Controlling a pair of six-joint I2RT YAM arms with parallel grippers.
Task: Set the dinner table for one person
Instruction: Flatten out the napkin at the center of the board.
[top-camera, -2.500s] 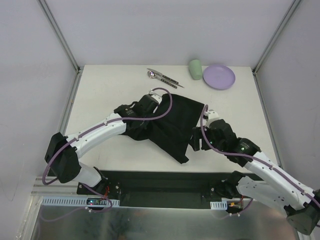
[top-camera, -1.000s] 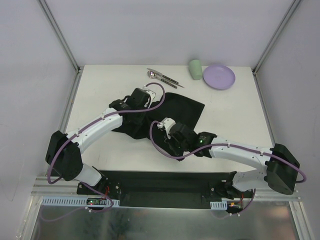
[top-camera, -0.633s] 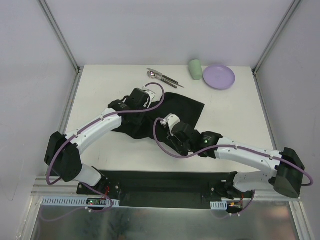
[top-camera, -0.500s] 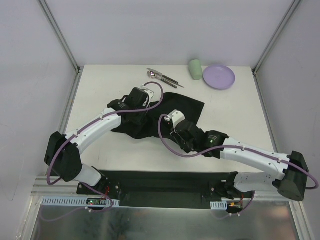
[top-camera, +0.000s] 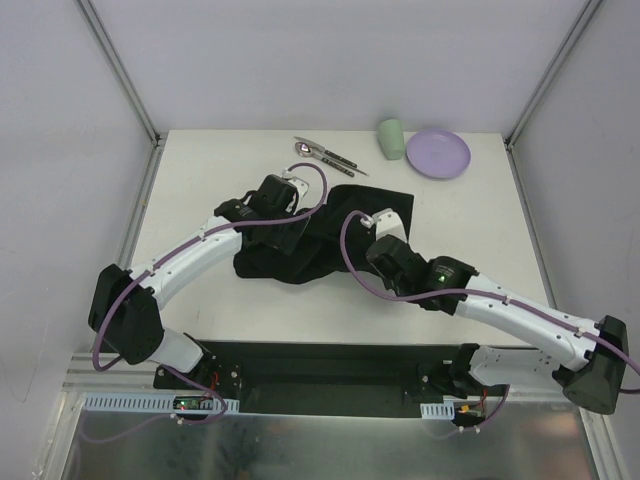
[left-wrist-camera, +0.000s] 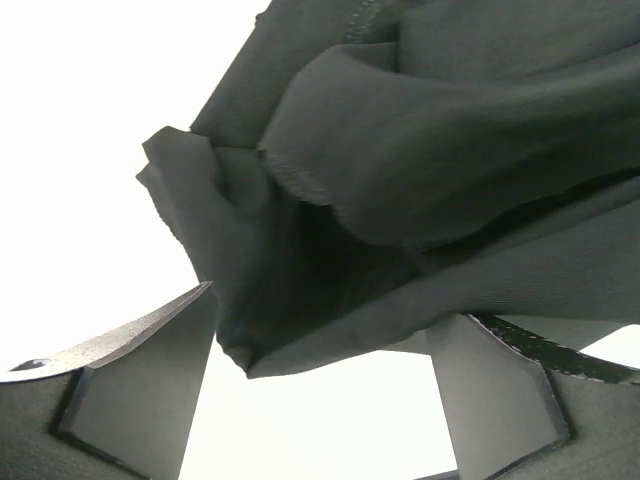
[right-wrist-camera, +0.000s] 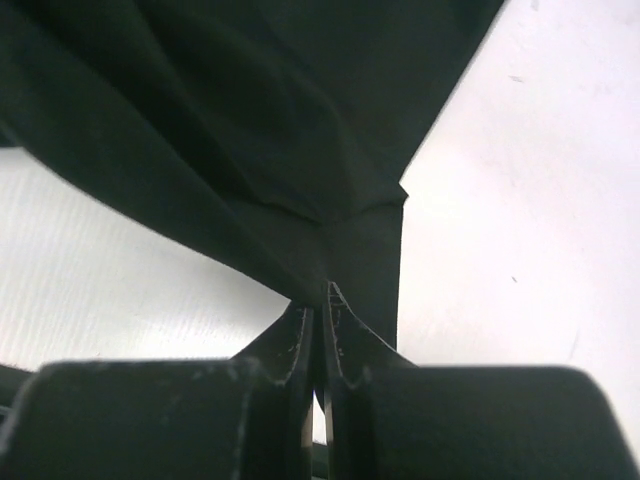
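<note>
Left hand: open, its fingers straddling a bunched fold of the black cloth without clamping it. Right hand: closed, pinching a cloth edge, apparently to draw the cloth flat. The white desk lies under everything, between grey rails. Cutlery, cup and plate wait at its far edge. The left arm hides part of the cloth, and the individual cutlery pieces are indistinct.

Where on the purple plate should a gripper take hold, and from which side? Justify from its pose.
Probably its near rim, approached from the near side: the purple plate lies flat with a raised lip to pinch, and the green cup crowds its left.
</note>
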